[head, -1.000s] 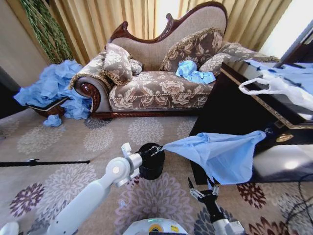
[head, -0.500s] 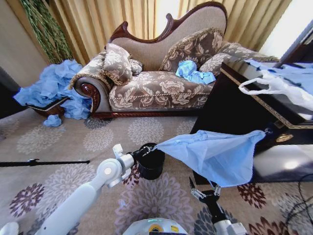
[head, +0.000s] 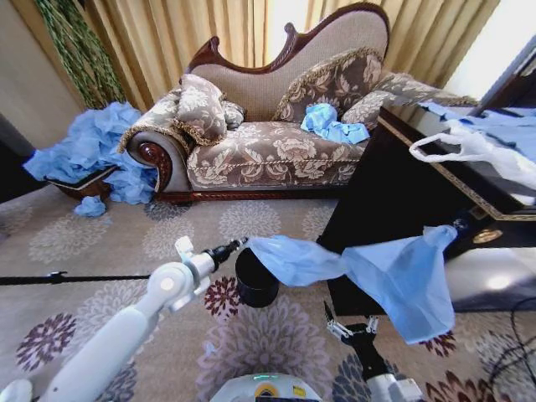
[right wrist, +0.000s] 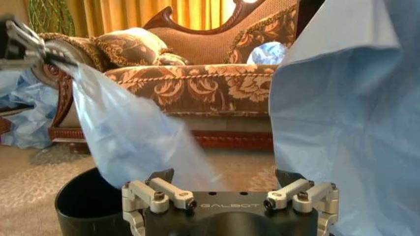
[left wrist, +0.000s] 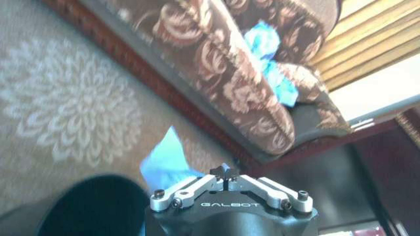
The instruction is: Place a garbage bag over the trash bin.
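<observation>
Pinched together, the left gripper (head: 237, 244) draws the garbage bag (head: 394, 272) across the trash bin (head: 255, 278), probably to pull it free from the dark cabinet; the right gripper (head: 352, 328) waits spread underneath.

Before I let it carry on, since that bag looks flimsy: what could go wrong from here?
1. The left gripper pinches just one corner of the garbage bag, stretched from the dark cabinet; more pull could tear it or slip it free.
2. The bag's mouth is not spread, and most of it hangs beside the trash bin, not over it, so it may miss the rim.
3. The right gripper sits open below the bag, holding nothing, so the loose end is unsupported.
</observation>
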You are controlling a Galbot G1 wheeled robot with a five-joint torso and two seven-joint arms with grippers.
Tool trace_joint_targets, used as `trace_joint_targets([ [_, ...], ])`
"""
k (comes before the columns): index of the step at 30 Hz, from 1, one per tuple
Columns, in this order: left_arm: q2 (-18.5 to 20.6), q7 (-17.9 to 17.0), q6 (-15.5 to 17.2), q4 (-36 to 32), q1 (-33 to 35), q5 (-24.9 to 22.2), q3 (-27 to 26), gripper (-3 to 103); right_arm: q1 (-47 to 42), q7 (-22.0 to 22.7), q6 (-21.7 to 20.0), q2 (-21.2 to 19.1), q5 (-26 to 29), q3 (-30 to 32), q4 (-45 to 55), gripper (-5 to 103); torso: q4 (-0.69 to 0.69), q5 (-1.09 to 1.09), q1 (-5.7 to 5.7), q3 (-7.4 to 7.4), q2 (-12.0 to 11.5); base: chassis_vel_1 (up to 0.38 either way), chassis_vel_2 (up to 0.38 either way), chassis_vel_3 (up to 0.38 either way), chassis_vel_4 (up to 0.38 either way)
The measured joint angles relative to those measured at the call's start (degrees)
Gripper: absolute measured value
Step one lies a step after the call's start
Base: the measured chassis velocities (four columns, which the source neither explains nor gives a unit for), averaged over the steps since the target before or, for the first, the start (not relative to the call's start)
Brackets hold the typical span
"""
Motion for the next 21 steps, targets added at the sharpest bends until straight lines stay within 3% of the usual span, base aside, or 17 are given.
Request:
trace_joint_targets([
  [8, 5.2, -1.7, 0.4, 0.6, -4.6, -5.2, -0.4, 0, 3.6, 3.4, -2.4, -6.6, 2.2, -3.2, 0.7, 100, 0.04, -0.01, 0.0, 0.01, 0.0, 0.0, 0.0, 0.0, 0.0],
  [15, 6.7, -3.8, 0.1, -0.6, -9.6, -8.0, 2.0, 0, 6.0, 3.5, -2.5, -7.4, 6.0, -6.7, -0.3, 100, 0.0, 0.0, 0.0, 0.01, 0.0, 0.0, 0.0, 0.0, 0.0],
  [19, 7.3, -4.9, 0.1, -0.2, -13.0, -11.3, 3.4, 0, 8.6, 5.5, -2.3, -7.7, 5.5, -10.7, -2.2, 100, 0.0, -0.02, 0.0, 0.01, 0.0, 0.0, 0.0, 0.0, 0.0],
  [21, 8.3, -5.3, 0.2, -0.2, -15.3, -13.9, 4.2, 0, 12.8, 8.9, -2.2, -7.7, 3.8, -15.0, -4.8, 100, 0.01, 0.0, 0.0, 0.01, 0.0, 0.0, 0.0, 0.0, 0.0],
])
